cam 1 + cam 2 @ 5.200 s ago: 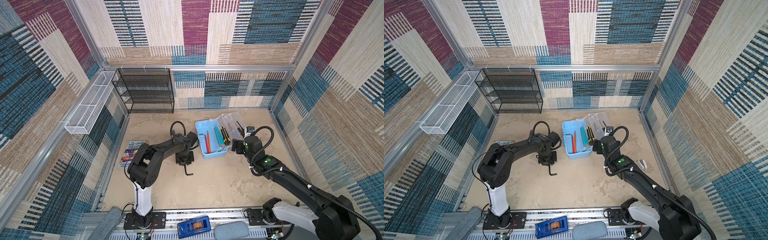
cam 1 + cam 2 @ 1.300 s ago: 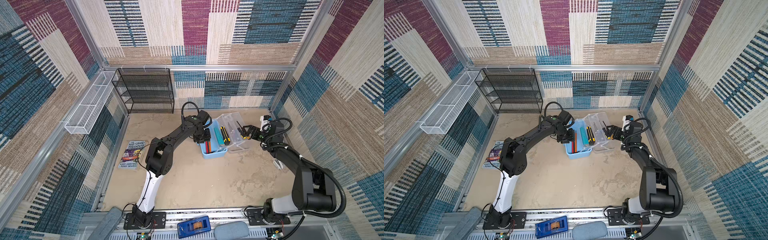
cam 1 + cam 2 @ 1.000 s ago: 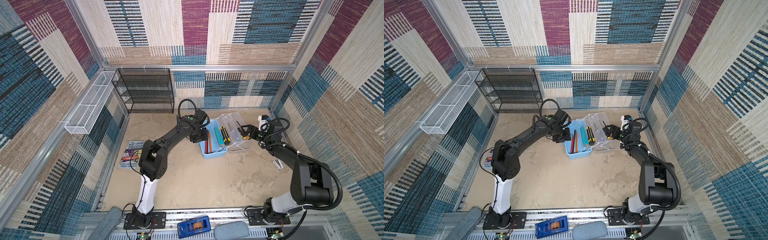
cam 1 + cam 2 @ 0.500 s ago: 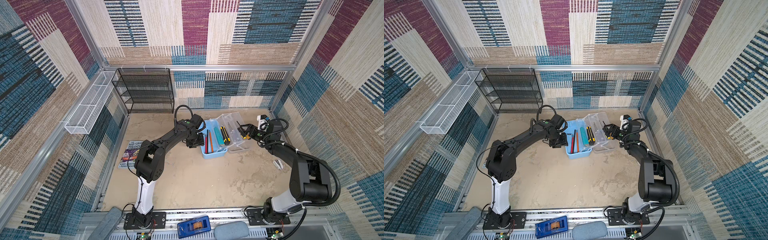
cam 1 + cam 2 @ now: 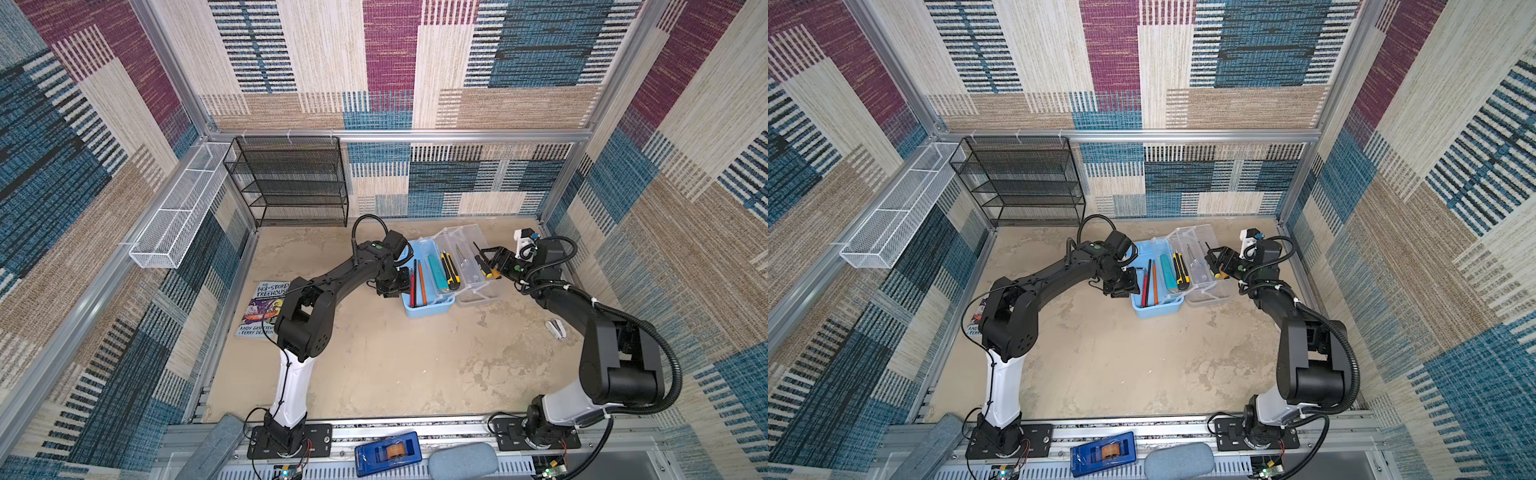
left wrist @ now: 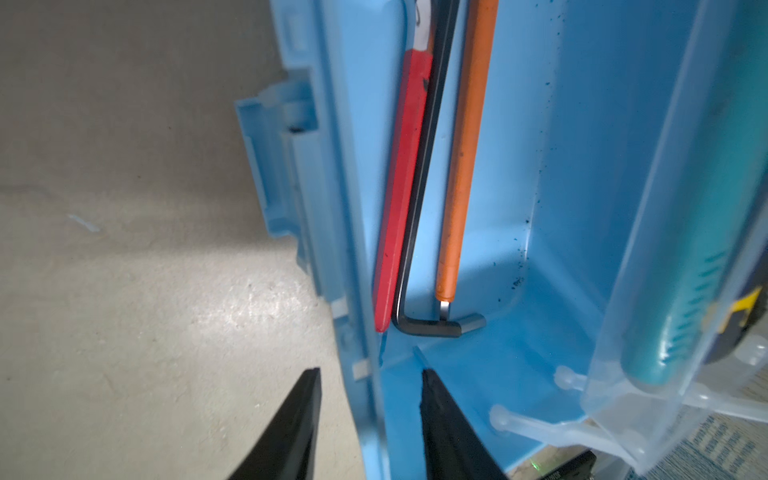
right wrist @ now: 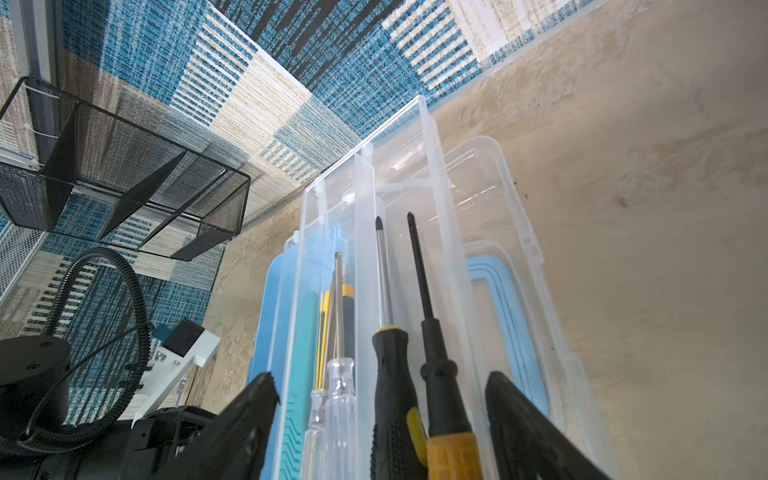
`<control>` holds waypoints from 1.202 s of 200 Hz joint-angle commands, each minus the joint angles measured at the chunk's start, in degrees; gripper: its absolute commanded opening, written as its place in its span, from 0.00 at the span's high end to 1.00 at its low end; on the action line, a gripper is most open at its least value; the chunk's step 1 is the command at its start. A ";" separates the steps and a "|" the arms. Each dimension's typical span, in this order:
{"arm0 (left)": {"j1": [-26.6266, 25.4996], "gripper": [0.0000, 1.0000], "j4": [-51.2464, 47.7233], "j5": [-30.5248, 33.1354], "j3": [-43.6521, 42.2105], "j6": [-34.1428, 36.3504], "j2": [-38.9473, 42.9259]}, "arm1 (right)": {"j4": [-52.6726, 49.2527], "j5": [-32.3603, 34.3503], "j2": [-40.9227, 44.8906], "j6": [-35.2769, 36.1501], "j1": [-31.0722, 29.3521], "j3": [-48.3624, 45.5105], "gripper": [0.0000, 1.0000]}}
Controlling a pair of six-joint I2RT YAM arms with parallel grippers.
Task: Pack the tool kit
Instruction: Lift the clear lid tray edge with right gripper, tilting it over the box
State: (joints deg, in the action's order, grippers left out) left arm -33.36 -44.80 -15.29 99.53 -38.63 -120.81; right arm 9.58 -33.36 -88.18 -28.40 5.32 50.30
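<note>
Down from high in front over the whole scene in both top views; close above the case (image 5: 428, 309) (image 6: 561, 208) from the left wrist; low along that same case, rearward, from the right.

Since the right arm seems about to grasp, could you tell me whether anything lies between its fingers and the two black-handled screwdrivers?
Yes. In the right wrist view, both black-handled screwdrivers sit inside the open right gripper; the tray's outer wall lies before one finger, and the clear-handled screwdrivers and a tray divider lie before the other finger.
</note>
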 commanded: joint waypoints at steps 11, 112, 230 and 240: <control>-0.29 0.57 1.29 -1.67 1.09 -0.55 -0.63 | 0.25 -1.41 0.54 -1.23 -1.43 1.17 0.20; -0.29 0.59 1.31 -5.73 6.02 0.96 -4.55 | -1.89 5.30 2.67 -2.62 -6.24 3.00 0.22; -0.23 0.58 1.97 -7.01 6.22 0.93 -5.58 | -6.93 15.20 4.17 -3.59 -13.90 5.93 0.23; -0.23 0.59 1.94 -6.41 6.04 0.62 -5.41 | -7.45 16.01 4.24 -3.59 -14.48 6.13 0.23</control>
State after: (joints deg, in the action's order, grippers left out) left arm -33.50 -47.33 -18.83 105.54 -37.74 -126.37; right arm 2.63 -19.38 -84.55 -31.22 -7.97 55.46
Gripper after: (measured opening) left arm 0.415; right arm 0.767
